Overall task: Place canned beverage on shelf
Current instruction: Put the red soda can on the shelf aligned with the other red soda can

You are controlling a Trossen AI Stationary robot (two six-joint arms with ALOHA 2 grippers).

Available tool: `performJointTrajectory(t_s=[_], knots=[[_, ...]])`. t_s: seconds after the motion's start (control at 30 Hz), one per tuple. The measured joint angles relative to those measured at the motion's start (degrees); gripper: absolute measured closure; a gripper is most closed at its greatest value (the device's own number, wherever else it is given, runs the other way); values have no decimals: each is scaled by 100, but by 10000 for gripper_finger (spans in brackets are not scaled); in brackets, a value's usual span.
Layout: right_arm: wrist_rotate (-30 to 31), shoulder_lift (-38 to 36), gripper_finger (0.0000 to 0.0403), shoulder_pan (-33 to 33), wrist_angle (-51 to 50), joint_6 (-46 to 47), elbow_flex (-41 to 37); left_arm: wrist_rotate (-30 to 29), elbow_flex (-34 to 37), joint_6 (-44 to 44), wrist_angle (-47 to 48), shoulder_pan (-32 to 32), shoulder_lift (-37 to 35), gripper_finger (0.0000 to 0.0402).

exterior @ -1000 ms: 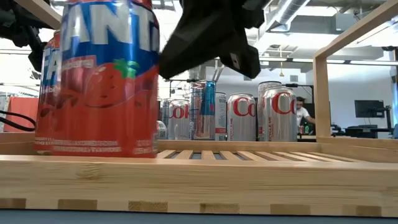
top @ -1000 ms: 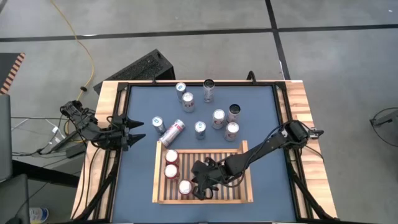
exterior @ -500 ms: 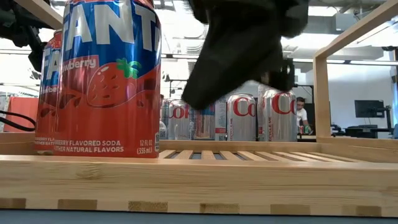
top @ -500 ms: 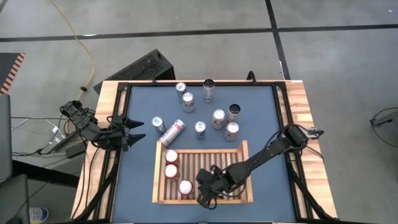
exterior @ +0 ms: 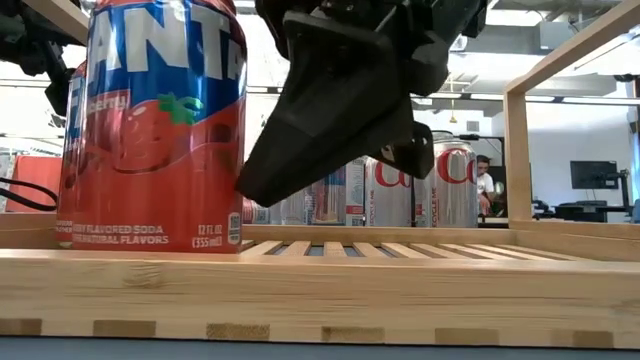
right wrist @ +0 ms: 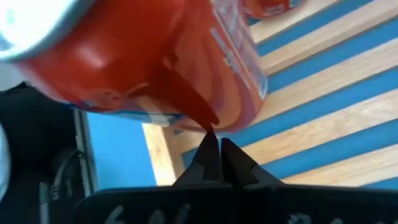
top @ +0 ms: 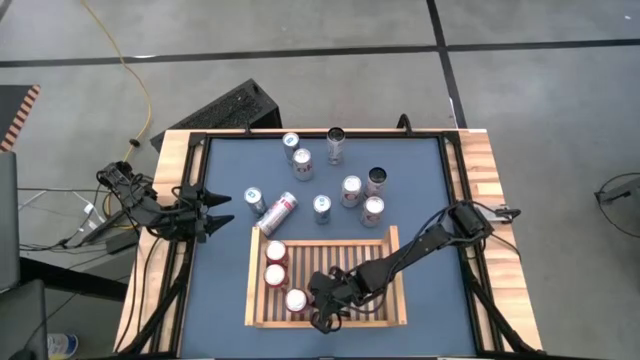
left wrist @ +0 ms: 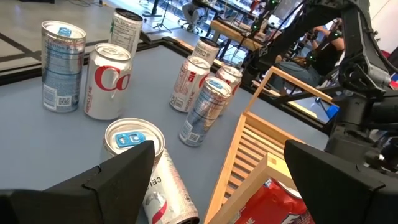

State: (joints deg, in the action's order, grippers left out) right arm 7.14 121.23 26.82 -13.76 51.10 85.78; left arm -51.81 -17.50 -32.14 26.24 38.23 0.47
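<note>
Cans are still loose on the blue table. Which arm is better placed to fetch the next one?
Left, probably. The left tool waits open beside the lying can. The right tool is shut, low in the shelf against the red can.

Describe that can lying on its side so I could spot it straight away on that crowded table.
Start at the light-wood shelf on the blue table, which holds three red cans. Just beyond the shelf's far left corner, where loose silver cans stand, lies the tipped can. It is silver with red lettering, and it is the only can lying on its side; every other can stands upright.
</note>
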Motion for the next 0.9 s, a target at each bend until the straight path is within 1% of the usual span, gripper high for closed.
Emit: performJointTrajectory(t_s=[0.07,0.27,0.43,0.53,0.67,0.83,0.9], knots=[[-112,0,403,-33,59,-23,0,0,0,0,2,1,0,53],[-77,0,403,-80,473,-452,0,-1,0,24,1,0,0,53],[-108,-4,403,-169,393,-555,0,-3,0,37,2,1,0,53],[-104,-4,403,-192,168,-432,0,-1,0,39,2,1,0,53],[132,-3,403,-179,70,-291,-2,-1,0,55,7,1,0,53],[191,-2,403,-240,39,-325,-2,-1,0,103,6,-1,0,53],[356,-4,403,-296,26,-426,0,-1,0,101,6,0,0,53]])
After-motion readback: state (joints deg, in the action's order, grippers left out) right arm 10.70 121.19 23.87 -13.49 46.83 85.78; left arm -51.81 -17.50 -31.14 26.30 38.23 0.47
